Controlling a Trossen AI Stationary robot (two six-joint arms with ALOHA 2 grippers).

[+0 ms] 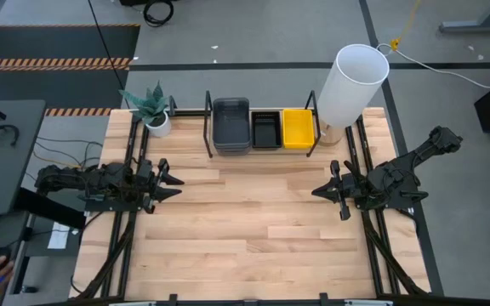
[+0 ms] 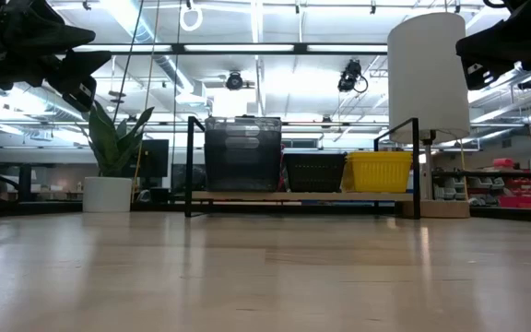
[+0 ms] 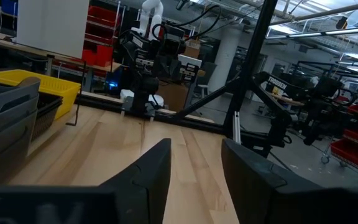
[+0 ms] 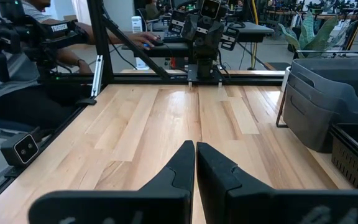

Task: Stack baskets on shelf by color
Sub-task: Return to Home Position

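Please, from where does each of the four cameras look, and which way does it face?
High view: above the table, straight down; shows dark left arm and right arm.
Low view: at tabletop height, level toward the low light-wood shelf; arms at top corners.
Left wrist view: on the left arm, facing the right arm; left jaws open.
Right wrist view: on the right arm, facing the left arm; right jaws shut.
Shared: high and low views both show the stacked smoky-grey plastic baskets.
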